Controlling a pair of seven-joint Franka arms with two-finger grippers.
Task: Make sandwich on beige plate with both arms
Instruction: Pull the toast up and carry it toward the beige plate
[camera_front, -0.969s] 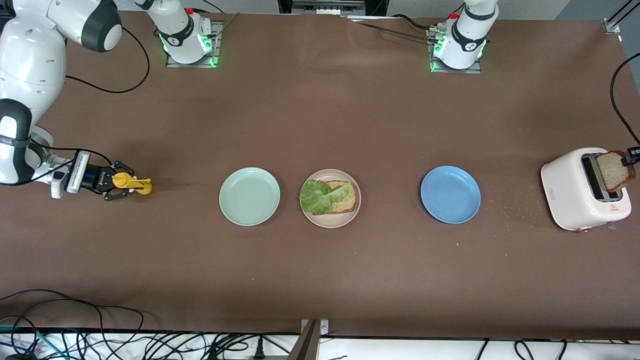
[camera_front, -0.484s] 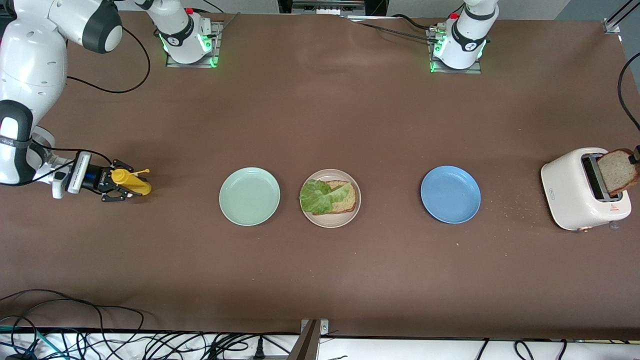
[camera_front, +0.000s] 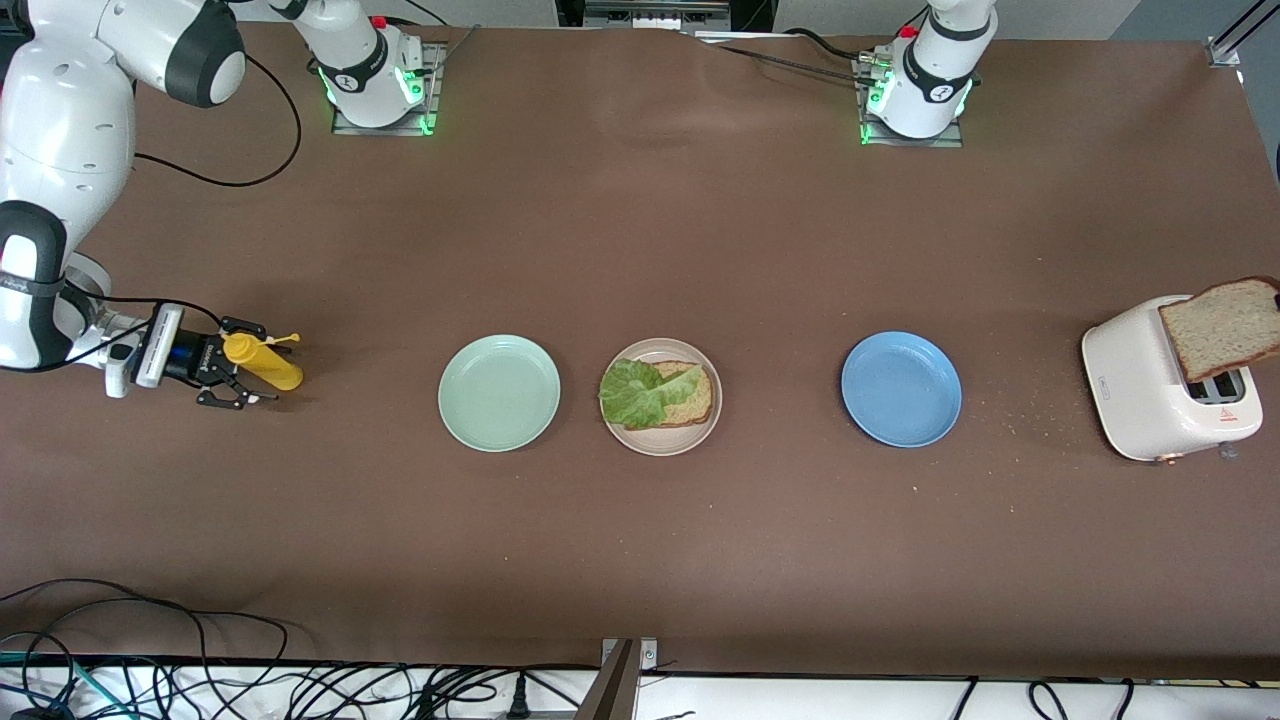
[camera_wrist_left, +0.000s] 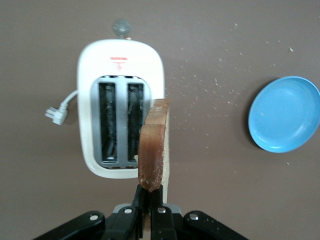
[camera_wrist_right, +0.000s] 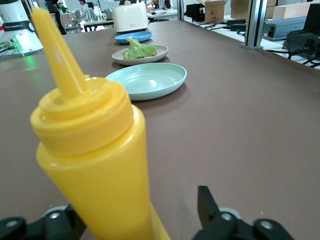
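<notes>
A: Plates first, from the right arm's end of the table?

B: Mint-green plate (camera_front: 499, 392), then the beige plate (camera_front: 660, 446) just beside it, then the blue plate (camera_front: 901, 389) well apart toward the left arm's end. All three in one row on the brown table (camera_front: 640, 230).

A: On the beige one?

B: One slice of speckled bread (camera_front: 692, 406) lying flat, with a ruffled lettuce leaf (camera_front: 638, 392) draped over the half toward the mint-green plate.

A: And the other slice?

B: Second slice (camera_front: 1222, 326) up in the air over the white toaster (camera_front: 1135, 390) at the left arm's end, clear of the two slots (camera_wrist_left: 107, 122). Seen edge-on in the left wrist view, dark crust toward the camera.

A: Held how?

B: Pinched by its crust between the closed fingers of the left gripper (camera_wrist_left: 148, 201), narrow grip. Gripper itself past the edge of the front view, over the toaster. Scattered crumbs (camera_front: 1030, 412) on the table between the toaster and the blue plate.

A: Right arm?

B: Folded low at its own end of the table, wrist lying nearly level just above the surface. Right gripper (camera_front: 250, 365) set around a yellow squeeze bottle (camera_front: 265, 364), fingers spread wide on either side of it, one finger (camera_wrist_right: 210, 210) clearly apart from the bottle's body. Bottle tilted between them, nozzle up
</notes>
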